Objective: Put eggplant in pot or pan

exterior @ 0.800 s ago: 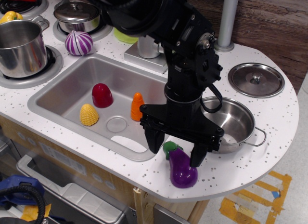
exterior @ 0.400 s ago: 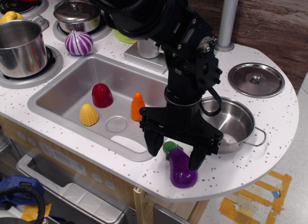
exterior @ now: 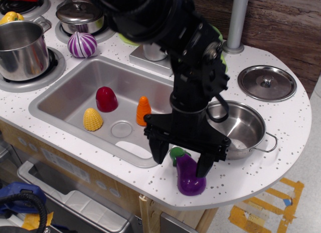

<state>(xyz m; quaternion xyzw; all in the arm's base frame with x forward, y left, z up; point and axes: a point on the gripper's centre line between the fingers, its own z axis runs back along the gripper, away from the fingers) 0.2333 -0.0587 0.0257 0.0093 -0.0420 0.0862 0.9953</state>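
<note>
We see the white counter [exterior: 281, 123] w/ a steel sink [exterior: 65, 100] sunk into its left half. The black arm comes down over the middle; its gripper [exterior: 182, 162] hangs wide open w/ jaws either side of the eggplant's top, gripping nothing. The shallow pan [exterior: 246, 128] sits right of the arm, far side of the eggplant. The eggplant [exterior: 189, 175] lies on the counter near the front edge, just beside the pan, stem cap pointing left-far.
</note>
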